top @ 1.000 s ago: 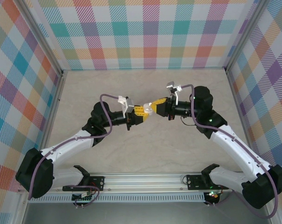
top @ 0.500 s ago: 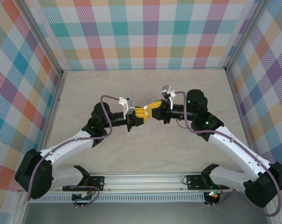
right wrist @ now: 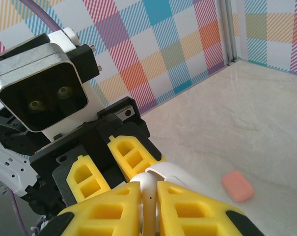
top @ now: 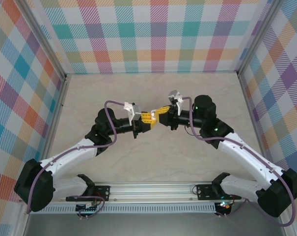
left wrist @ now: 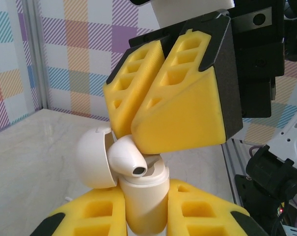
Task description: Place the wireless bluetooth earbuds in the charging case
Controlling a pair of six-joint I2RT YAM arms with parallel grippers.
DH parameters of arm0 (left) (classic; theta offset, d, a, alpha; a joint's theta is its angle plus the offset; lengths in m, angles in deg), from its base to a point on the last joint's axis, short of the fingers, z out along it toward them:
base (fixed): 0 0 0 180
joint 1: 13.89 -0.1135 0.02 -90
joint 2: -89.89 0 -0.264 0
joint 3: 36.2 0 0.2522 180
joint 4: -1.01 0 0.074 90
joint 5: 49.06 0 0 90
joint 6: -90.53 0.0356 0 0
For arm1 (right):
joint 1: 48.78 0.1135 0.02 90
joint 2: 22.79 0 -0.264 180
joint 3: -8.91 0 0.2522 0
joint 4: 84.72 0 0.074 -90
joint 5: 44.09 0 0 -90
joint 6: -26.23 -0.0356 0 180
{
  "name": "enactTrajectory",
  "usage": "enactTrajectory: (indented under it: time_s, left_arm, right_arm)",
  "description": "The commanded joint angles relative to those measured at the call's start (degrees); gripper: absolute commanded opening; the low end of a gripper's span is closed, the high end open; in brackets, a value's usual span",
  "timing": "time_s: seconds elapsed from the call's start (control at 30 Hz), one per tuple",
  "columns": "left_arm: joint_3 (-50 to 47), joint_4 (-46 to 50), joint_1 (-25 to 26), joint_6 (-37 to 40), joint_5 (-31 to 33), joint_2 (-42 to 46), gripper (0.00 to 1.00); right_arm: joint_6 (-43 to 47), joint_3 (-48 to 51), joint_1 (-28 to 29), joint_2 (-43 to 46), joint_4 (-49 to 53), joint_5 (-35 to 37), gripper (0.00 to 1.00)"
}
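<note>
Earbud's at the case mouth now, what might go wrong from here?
The white earbud looks tilted at the mouth of the white case; pushing could jam it. Foam on the right gripper crowds the open lid and may knock it. Released early, it could fall to the table.

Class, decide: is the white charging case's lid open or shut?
Open: the lid is swung aside from the case, a white earbud at its mouth.

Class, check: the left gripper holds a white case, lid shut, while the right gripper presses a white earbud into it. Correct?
No: the lid is open, as the left wrist view shows. The left gripper holds the white case; the right gripper presses the white earbud in.
</note>
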Motion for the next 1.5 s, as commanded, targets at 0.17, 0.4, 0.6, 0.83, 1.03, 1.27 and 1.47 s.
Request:
enactTrajectory:
  time_s: [0.17,0.4,0.6,0.83,1.03,1.27,1.47]
  left_arm:
    - [0.42,-0.02,0.58,2.13,-0.21,1.48,0.0]
    - [0.03,0.86,0.58,2.94,0.54,2.51,0.0]
    - [0.09,1.47,0.58,3.16,0.89,2.62,0.0]
    - [0.46,3.45,0.58,4.02,1.16,2.95,0.0]
    - [0.19,4.06,0.58,4.22,3.08,2.81,0.0]
    - [0.02,9.42,0.58,4.55,10.07,2.43,0.0]
    - [-3.69,12.72,0.4,3.81,16.65,5.35,0.0]
  right_arm:
    - [1.75,-3.03,0.33,-1.73,5.96,0.85,0.25]
    - [5.59,-6.86,0.33,-2.3,15.71,1.85,0.2]
    - [7.79,-8.99,0.33,-3.06,20.57,2.38,0.17]
    - [9.4,-12.31,0.38,-5.37,25.09,3.33,0.13]
    - [4.3,-9.75,0.33,-3.53,19.08,3.26,0.09]
    - [-3.34,-4.75,0.2,1.44,13.99,12.62,0.08]
    - [-10.22,-4.2,-3.07,0.65,21.01,20.79,0.08]
